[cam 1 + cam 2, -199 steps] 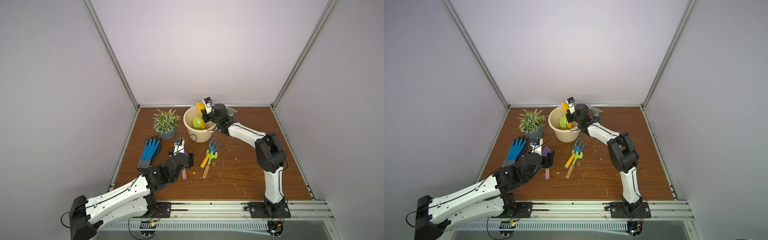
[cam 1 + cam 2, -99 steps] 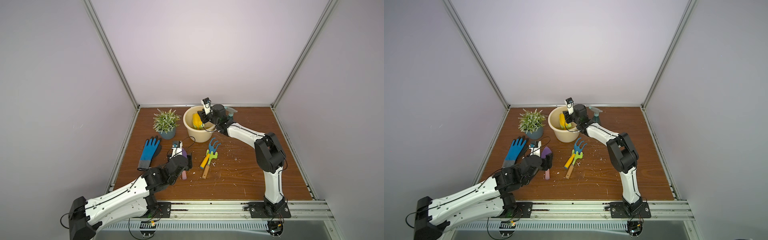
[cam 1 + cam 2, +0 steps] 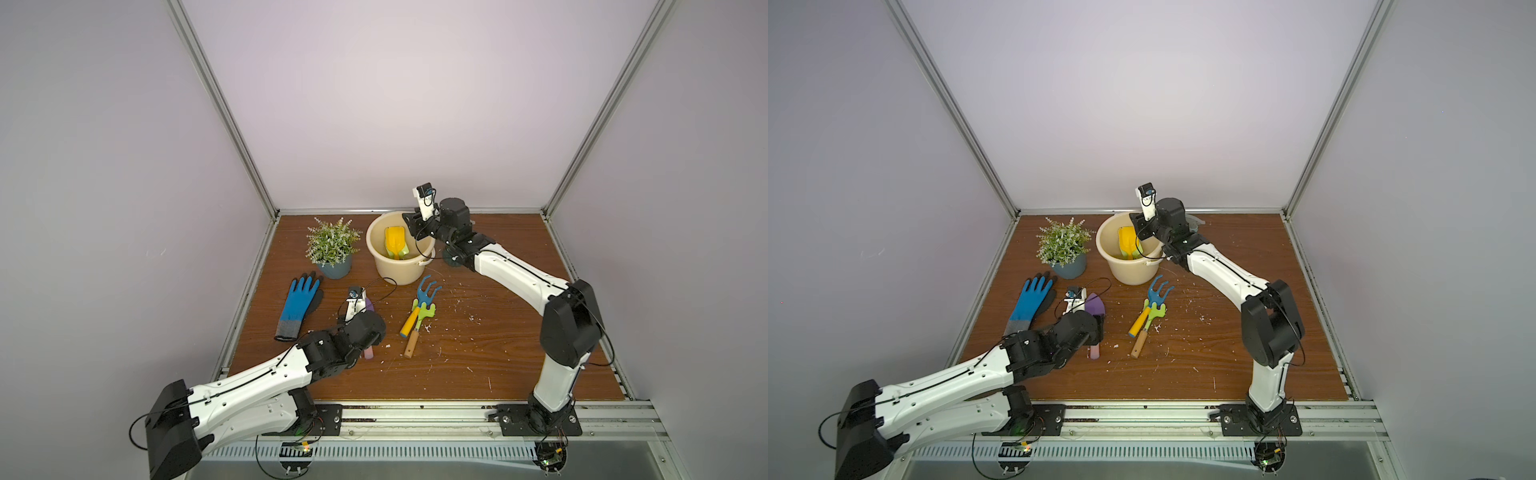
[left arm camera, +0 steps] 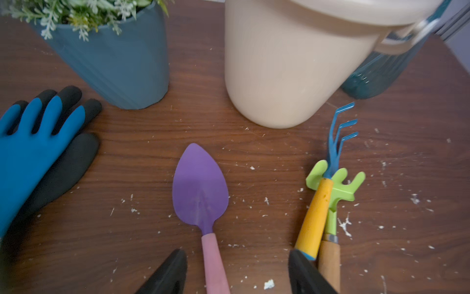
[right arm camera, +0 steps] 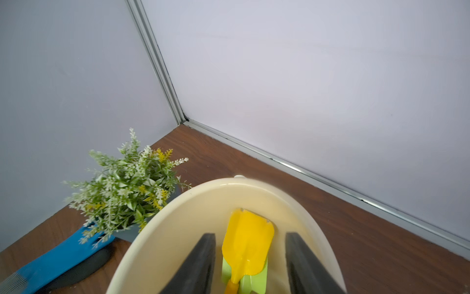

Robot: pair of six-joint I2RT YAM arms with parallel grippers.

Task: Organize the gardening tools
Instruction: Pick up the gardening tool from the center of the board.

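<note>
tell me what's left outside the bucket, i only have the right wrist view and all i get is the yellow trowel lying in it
Observer: Three tools lie loose outside the bucket: a purple trowel, a blue rake and a lime-green rake, the blue one lying across the green one.
Operator: is the left arm on any of them
Observer: The left gripper is open, still well above the purple trowel's handle, not closed on it.
Operator: anything hidden behind it
Observer: A teal spray bottle stands close beside the bucket, on the right arm's side.
</note>
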